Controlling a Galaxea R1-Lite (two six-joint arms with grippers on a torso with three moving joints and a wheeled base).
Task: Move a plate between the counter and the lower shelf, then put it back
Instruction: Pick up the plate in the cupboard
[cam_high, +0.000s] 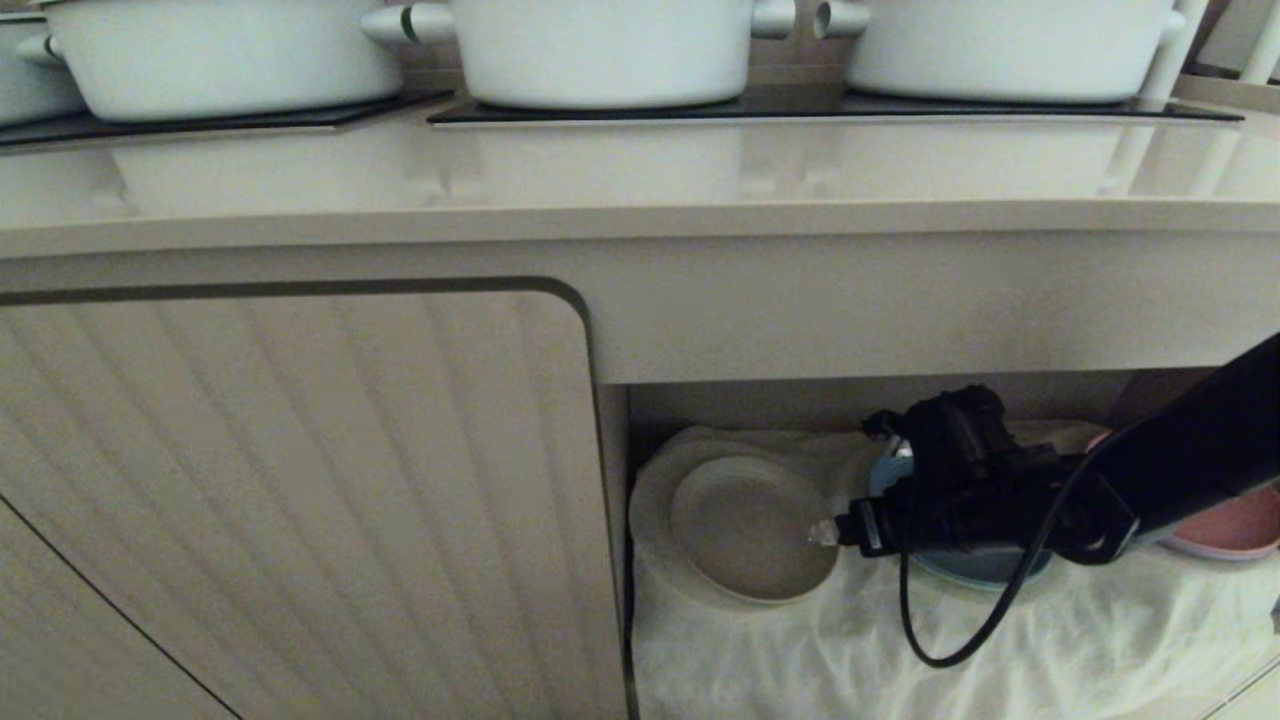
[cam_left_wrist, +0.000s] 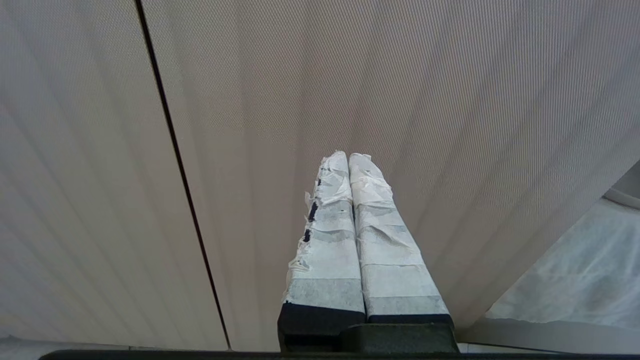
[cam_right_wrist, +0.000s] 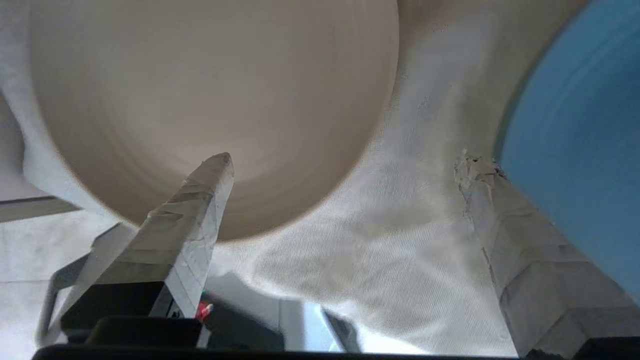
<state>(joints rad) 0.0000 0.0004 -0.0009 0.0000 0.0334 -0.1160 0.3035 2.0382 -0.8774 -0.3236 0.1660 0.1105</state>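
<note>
One cream plate (cam_high: 752, 528) lies flat on the cloth floor of the lower shelf (cam_high: 1050, 630), directly ahead of the right gripper (cam_high: 822, 532). Its jaws are spread wide and hold nothing, one fingertip (cam_right_wrist: 212, 172) over the rim. The left gripper (cam_left_wrist: 349, 159), pressed closed, hangs by the cabinet door (cam_left_wrist: 450, 100).

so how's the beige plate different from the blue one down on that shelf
The plate is matte cream-beige; the blue plate is light blue. The plate rests on the white cloth at the left of the lower shelf, while the blue plate lies further right. The plate is in full view, just ahead of the open right gripper; the blue plate is mostly hidden behind that arm. Both are round and lie flat.
</note>
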